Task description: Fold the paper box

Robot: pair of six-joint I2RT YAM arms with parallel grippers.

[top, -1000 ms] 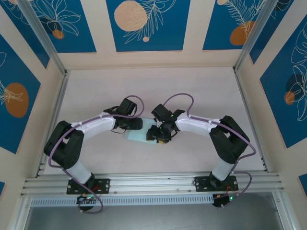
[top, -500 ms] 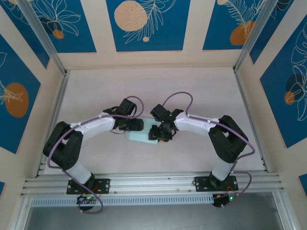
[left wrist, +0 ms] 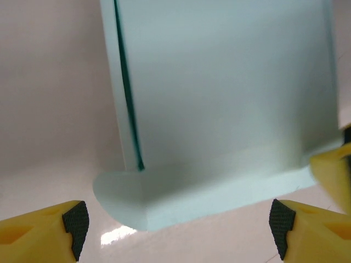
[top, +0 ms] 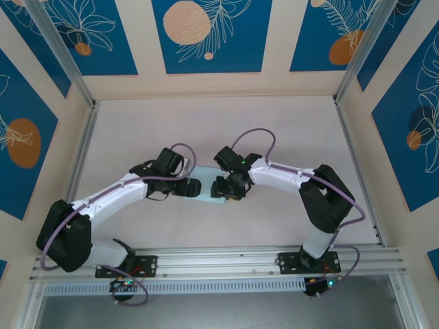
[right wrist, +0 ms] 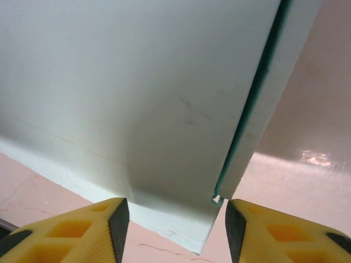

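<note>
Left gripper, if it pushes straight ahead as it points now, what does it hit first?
The pale mint card paper box: its rounded near flap lies just ahead of the open fingers of the left gripper; exact gap unclear.

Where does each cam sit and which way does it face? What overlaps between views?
Top external: fixed above and behind the bases, looking down on the table. It shows the left arm and right arm, with the left tool and right tool at the paper box.
Left wrist: on the left arm, looking past its yellow fingers at the paper box, close up.
Right wrist: same on the right arm, with its fingers flanking a corner.
Shared: all three see the paper box. The wrist views see it from opposite sides.
</note>
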